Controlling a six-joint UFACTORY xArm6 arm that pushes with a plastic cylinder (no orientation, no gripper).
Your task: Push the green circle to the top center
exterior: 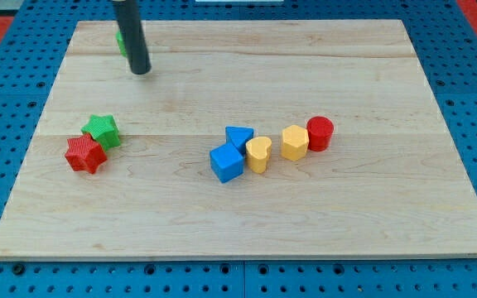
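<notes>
Our tip (141, 71) stood just in front of the green circle (120, 41) near the surface's (222, 215) top left, mostly hiding it. We carried no hand, only a rod. We judged it awkwardly placed for pushing rightward.

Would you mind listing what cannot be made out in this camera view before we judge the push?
- Green block, camera view: mostly hidden behind the rod, only a sliver shows at its left, so its round shape cannot be confirmed.
- My tip: whether it touches that block is unclear.
- Rod's upper part: cut off by the view's top.
- Blue triangle: its lower part is covered by the blue cube.
</notes>
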